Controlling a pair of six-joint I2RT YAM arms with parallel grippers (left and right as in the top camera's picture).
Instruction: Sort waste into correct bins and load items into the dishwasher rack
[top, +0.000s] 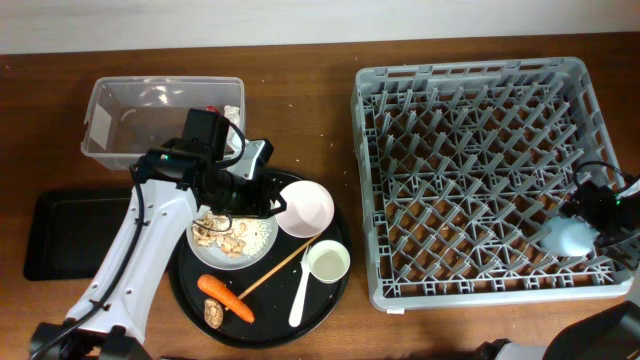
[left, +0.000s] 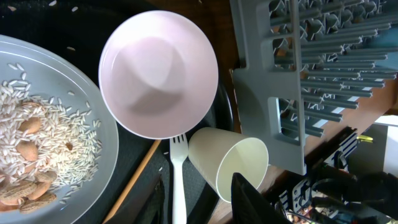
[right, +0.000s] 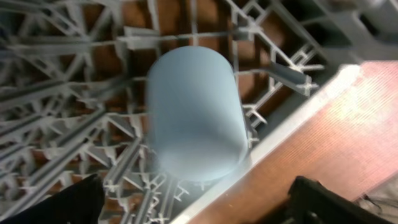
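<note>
Right wrist: light blue cup (right: 193, 112) in rack (right: 68, 99), ahead of right hand (right: 196, 183).

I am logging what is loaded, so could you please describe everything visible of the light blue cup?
The light blue cup is a plain, smooth, pale blue cylinder, plastic by its look, with no handle or marking showing. It rests on the lattice floor of the grey dishwasher rack, among pegs, close to the outer wall at the robot's near right corner. It appears to lie on its side; blur hides its mouth. The open right gripper hangs above, not touching it.
</note>
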